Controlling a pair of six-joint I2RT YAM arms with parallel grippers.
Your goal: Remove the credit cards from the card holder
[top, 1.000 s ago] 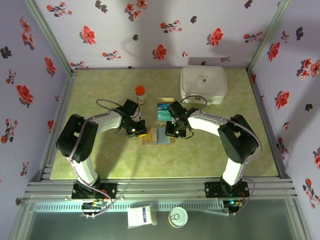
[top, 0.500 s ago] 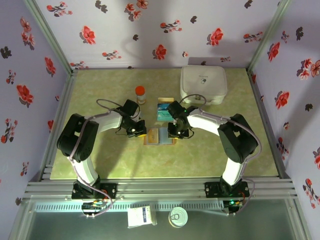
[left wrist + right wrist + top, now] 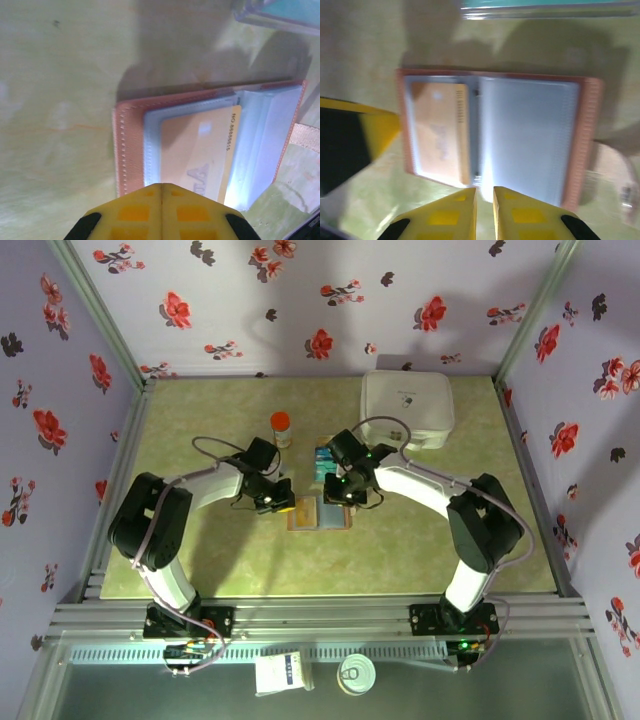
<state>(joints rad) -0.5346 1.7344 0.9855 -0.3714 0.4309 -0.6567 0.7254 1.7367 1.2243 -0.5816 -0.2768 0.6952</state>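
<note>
The card holder point(image 3: 318, 513) lies open on the table, brown outside with grey-blue pockets point(image 3: 527, 135). One orange-yellow credit card point(image 3: 200, 155) sits in its left pocket, also visible in the right wrist view point(image 3: 440, 132). Teal credit cards point(image 3: 324, 462) lie on the table just behind the holder, partly under my right arm. My left gripper point(image 3: 161, 187) is shut, its tips over the holder's left edge by the orange card. My right gripper point(image 3: 484, 192) hovers at the holder's back edge near the fold, jaws a narrow slit apart with nothing between them.
A white rounded-square case point(image 3: 405, 410) stands at the back right. An orange-capped bottle point(image 3: 281, 428) stands behind my left gripper point(image 3: 275, 502). Both arms reach in over the middle of the table, and floral walls enclose it.
My right gripper has drawn back from over the holder's right half toward the teal cards, and its jaws have parted slightly. The left gripper has stayed put.
</note>
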